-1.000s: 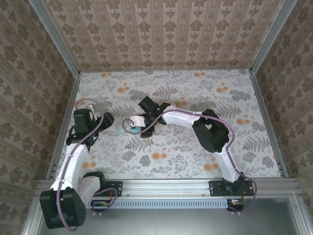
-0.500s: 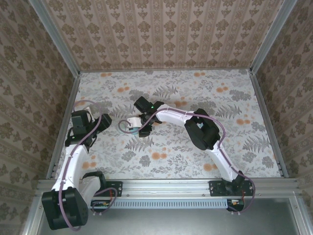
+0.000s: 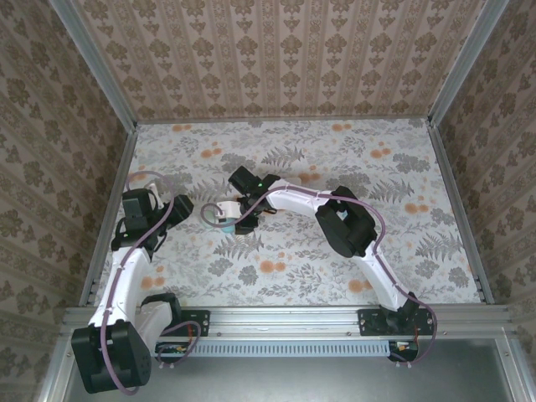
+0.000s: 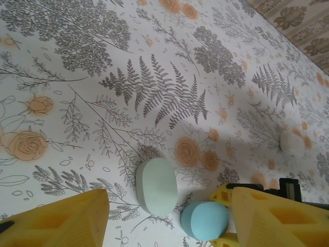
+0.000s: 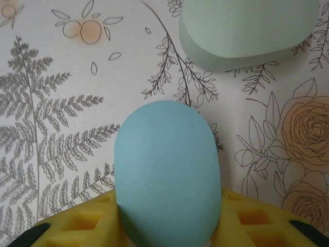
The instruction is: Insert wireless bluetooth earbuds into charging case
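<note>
My right claw (image 5: pixel 167 218) sits narrow around the blue case half (image 5: pixel 167 164) — seemingly pressed to both its long sides, its long axis running straight out from me. The pale green half (image 5: pixel 247 31) lies just beyond on the tabletop (image 5: pixel 51 77), ahead and rightward; my left claw (image 4: pixel 169 213) hangs wide and empty — farther off.

Small white item (image 4: pixel 291 142) on floral table (image 4: pixel 154 67)

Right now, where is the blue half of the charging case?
In the right wrist view the blue half sits low centre between the fingers of the right gripper, with the pale green half just beyond it.
</note>
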{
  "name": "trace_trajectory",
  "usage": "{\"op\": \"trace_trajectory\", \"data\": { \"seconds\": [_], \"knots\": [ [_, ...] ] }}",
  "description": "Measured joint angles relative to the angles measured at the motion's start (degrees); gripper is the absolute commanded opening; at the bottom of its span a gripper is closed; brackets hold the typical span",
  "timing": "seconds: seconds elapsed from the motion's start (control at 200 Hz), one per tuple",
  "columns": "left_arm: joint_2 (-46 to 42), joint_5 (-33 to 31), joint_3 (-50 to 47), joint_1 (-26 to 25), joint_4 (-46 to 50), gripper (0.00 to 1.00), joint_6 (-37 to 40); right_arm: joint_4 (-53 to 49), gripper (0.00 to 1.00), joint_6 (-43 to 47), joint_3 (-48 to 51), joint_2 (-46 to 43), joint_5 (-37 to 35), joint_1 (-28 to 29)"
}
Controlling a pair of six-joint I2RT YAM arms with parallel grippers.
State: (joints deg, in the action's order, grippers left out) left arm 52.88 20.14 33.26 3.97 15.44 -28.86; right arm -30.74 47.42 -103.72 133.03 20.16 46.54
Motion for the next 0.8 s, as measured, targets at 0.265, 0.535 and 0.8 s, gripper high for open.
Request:
{"op": "trace_trajectory", "data": {
  "seconds": [0.265,0.535,0.8],
  "knots": [
    [1.5,5.0,1.5,-0.9,-1.1,0.63,-0.4,8.0,0.34,-8.4,17.6,-12.7,3.9,-1.2],
    [7.9,9.2,12.2,-14.7,-3.6,0.67,-1.3,21.5,0.35,-18.8,37.1,-39.5,2.1,-7.1],
    [17.7,15.8,22.5,-27.0,-9.5,0.69,-3.5,27.7,0.36,-23.1,46.4,-54.6,-6.4,-7.7]
  ]
}}
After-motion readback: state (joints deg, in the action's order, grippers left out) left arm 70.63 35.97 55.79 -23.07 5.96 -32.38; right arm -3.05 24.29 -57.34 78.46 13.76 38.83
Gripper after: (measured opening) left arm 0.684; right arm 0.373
